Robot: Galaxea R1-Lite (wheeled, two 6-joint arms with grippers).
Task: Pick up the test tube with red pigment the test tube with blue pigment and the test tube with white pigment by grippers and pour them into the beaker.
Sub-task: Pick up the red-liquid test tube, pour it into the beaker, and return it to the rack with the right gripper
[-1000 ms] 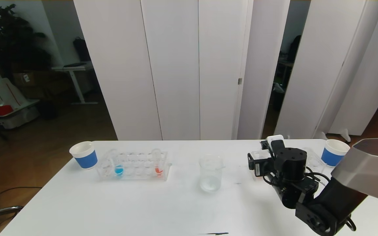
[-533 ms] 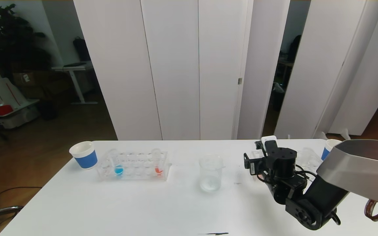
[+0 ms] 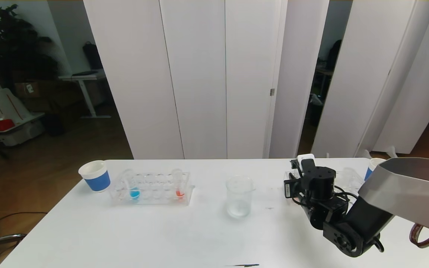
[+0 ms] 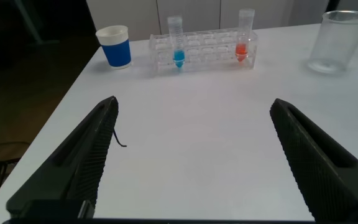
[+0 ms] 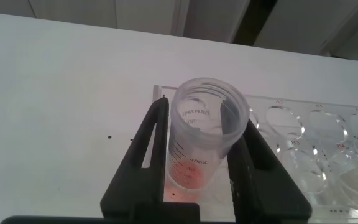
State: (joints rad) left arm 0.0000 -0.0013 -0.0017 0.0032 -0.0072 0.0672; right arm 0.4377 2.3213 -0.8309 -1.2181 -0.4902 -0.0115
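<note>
From the head view, the clear cylindrical beaker (image 3: 239, 201) is seen mid-table, the right gripper (image 3: 299, 186) beside it at a rack.

In the left wrist view, the left gripper (image 4: 191, 162) is spread, empty.

In the right wrist view, a clear, light, slippery, probably fragile tube with orange-red pigment (image 5: 202, 138) is clamped below its rim.

Clear glossy plastic forms the beaker (image 3: 239, 196) and tube rack (image 3: 151, 188), the bench (image 3: 162, 238) is smooth matt white, and the right gripper (image 5: 197, 163) is matt black.
</note>
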